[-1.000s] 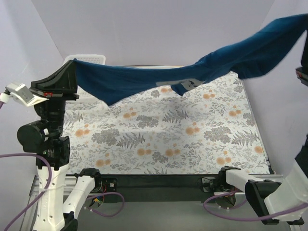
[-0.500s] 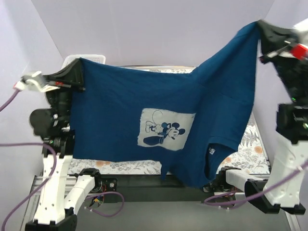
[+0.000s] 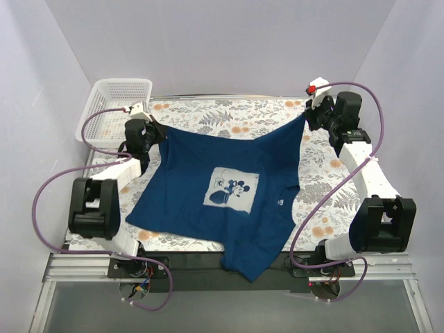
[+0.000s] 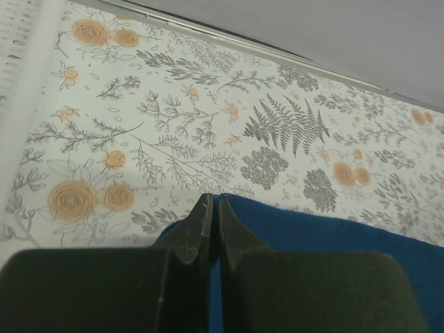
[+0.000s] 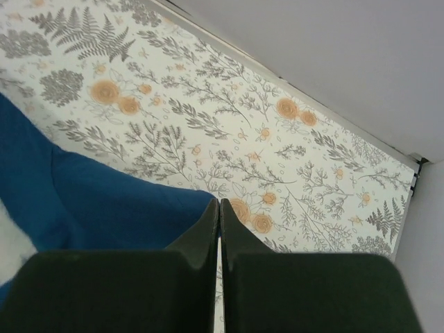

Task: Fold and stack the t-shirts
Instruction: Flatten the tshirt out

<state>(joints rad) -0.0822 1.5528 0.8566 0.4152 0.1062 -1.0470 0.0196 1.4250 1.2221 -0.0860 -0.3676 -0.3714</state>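
t-shirt [image 3: 182,182]: spread print-up, sleeve over near edge
left gripper [image 3: 158,133]: pinching shirt, toward far-left corner
right gripper [image 3: 309,118]: pinching shirt, toward far-right corner

One navy t-shirt [image 3: 187,173] is in view, a single garment, carrying one pale square print [image 3: 232,189] and one small white mark [image 3: 281,202] at its neckline. There is one white mesh basket [image 3: 122,82] and one floral counter [image 3: 333,187]. Arms number two, the left arm [image 3: 94,205] and the right arm [image 3: 368,173], so there are two end effectors: the left end effector [image 3: 156,132] and the right end effector [image 3: 309,119]. Each wrist view shows two dark fingers [image 4: 194,236], four fingers altogether
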